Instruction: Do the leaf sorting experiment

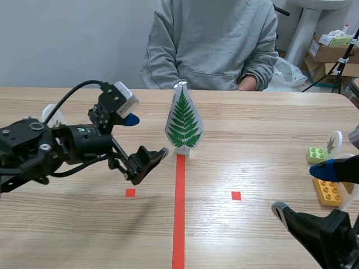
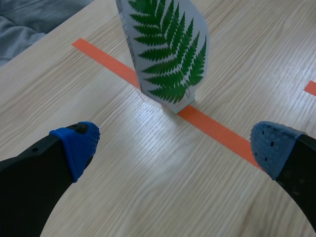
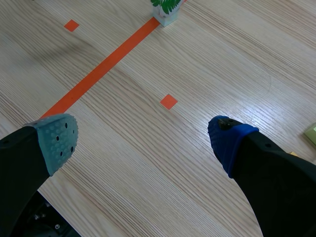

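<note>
Left gripper (image 2: pixel 174 144) spread wide over the table with nothing between its blue pads, the fern leaf card (image 2: pixel 168 54) standing upright just ahead of it on a small white base (image 3: pixel 165 17) set on the orange tape line (image 2: pixel 217 129). Right gripper (image 3: pixel 143 143) likewise wide apart and holding nothing, well back from that card, with a yellow brick (image 1: pixel 328 190) just beside its blue-padded finger and, a little beyond, a green brick (image 1: pixel 317 154) carrying a small leaf card (image 1: pixel 334 143).
</note>
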`<action>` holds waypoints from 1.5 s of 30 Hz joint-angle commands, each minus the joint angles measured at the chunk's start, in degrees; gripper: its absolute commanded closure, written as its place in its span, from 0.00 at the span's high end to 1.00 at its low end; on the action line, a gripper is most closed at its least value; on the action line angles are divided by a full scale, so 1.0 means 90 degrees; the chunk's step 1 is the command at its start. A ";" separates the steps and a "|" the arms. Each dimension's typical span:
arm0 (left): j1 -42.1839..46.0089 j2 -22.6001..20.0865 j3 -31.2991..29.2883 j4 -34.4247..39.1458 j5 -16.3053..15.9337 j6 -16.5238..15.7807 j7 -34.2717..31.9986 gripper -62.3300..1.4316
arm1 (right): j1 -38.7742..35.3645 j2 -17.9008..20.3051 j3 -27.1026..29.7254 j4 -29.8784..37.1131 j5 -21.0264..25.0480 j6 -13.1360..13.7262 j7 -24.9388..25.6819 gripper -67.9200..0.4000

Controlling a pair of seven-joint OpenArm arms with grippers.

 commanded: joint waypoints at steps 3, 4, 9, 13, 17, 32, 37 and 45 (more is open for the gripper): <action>-0.0510 0.0515 0.0177 -0.0544 -0.0066 -0.0010 -0.0056 1.00 | 0.0002 0.0012 0.0044 0.0097 0.0046 0.0049 0.0046 0.79; -0.0658 0.0653 0.0226 -0.0765 -0.0066 -0.0010 -0.0058 1.00 | 0.0002 0.0012 0.0044 0.0097 0.0046 0.0049 0.0046 0.79; -0.1311 0.1275 0.0430 -0.1792 0.0134 -0.0010 -0.0107 1.00 | 0.0000 0.0007 0.0044 0.0097 0.0046 0.0049 0.0046 0.79; -0.1688 0.1642 0.0525 -0.2424 0.0194 -0.0012 -0.0182 1.00 | 0.0000 -0.0005 0.0044 0.0097 0.0046 0.0049 0.0019 0.79; -0.1858 0.1902 0.0646 -0.2771 0.0206 -0.0015 -0.0177 1.00 | 0.0000 -0.0005 0.0044 0.0097 0.0046 0.0049 -0.0024 0.79; -0.1914 0.2183 0.0877 -0.2917 0.0345 -0.0061 -0.0160 1.00 | 0.0000 -0.0005 0.0044 0.0097 0.0046 0.0049 -0.0049 0.79; -0.1916 0.2186 0.0877 -0.2917 0.0352 -0.0061 -0.0160 1.00 | 0.0000 -0.0005 0.0044 0.0097 0.0046 0.0049 -0.0049 0.79; -0.1916 0.2183 0.0877 -0.2917 0.0466 -0.0024 -0.0209 0.59 | 0.0000 -0.0005 0.0044 0.0097 0.0046 0.0049 -0.0049 0.79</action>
